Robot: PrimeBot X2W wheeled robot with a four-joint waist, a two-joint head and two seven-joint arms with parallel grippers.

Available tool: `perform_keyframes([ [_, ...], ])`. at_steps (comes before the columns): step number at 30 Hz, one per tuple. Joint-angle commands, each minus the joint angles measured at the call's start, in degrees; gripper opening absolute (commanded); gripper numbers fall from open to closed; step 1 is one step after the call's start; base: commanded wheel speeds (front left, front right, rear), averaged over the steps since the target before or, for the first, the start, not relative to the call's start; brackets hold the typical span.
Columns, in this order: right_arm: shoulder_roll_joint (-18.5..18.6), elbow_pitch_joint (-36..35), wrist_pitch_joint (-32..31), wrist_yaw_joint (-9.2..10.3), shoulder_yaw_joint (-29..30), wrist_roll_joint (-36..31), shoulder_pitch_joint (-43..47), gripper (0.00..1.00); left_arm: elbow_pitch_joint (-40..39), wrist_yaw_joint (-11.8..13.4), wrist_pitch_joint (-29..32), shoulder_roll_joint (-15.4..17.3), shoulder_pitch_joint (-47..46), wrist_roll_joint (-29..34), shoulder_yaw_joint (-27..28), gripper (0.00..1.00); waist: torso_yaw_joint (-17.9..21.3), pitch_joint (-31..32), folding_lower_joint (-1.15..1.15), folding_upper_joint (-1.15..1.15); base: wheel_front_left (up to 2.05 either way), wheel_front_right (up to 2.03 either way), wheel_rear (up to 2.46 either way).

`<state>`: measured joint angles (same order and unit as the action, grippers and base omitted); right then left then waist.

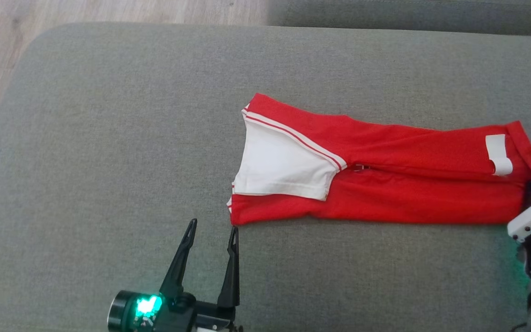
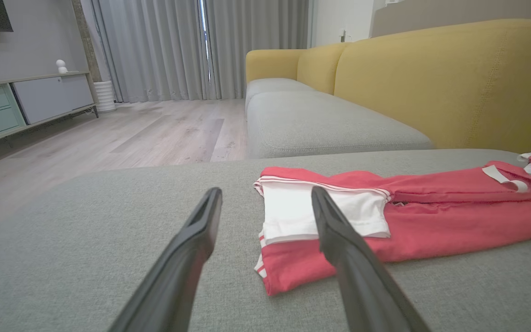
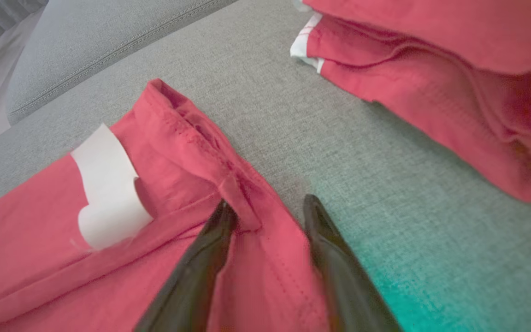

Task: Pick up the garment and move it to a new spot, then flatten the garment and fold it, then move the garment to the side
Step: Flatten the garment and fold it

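A grey sofa seat (image 2: 321,124) sits against a yellow backrest (image 2: 431,83); beyond, a wooden floor (image 2: 132,133) reaches grey curtains (image 2: 155,46) and a low cabinet (image 2: 39,99).

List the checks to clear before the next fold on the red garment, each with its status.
1. Red garment lies flat, folded lengthwise on the grey cushion: ok.
2. Left hand is open at the garment's left end: ok.
3. Left hand has fabric between its fingers: not ok, bare cushion there.
4. Right hand straddles the hem at the garment's right end: ok.
5. Right hand is clamped on the hem: not ok, its fingers stand apart.
6. Second red garment lies apart from the right hand: ok.
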<state>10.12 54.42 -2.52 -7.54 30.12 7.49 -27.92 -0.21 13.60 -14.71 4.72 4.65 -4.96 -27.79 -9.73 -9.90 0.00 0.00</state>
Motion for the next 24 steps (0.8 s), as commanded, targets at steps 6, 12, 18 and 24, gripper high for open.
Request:
perform_keyframes([
  [6,-0.1,1.9,-1.8,0.05,-4.5,4.4,-2.3,0.00,-1.0,-0.5,-0.3,-1.1,-2.2,0.8,2.4,1.00,0.8,0.6,0.00,0.00,0.00,0.00,0.00],
  [12,1.9,0.5,0.9,0.05,-7.6,7.0,-1.3,0.00,-0.9,-0.8,-0.3,-1.2,-1.9,1.0,3.0,1.00,2.1,1.7,0.00,0.00,0.00,0.00,0.00],
  [18,6.3,-2.0,1.9,0.05,-8.9,9.9,-0.5,0.00,-0.8,-1.1,-0.3,-1.3,-1.1,1.1,3.6,1.00,3.7,3.4,0.00,0.00,0.00,0.00,0.00],
  [24,4.0,-10.7,-0.3,0.05,-12.0,17.6,-0.8,0.00,-0.3,-1.7,-0.3,-1.3,0.0,1.1,3.9,1.00,4.3,5.8,0.00,0.00,0.00,0.00,0.00],
])
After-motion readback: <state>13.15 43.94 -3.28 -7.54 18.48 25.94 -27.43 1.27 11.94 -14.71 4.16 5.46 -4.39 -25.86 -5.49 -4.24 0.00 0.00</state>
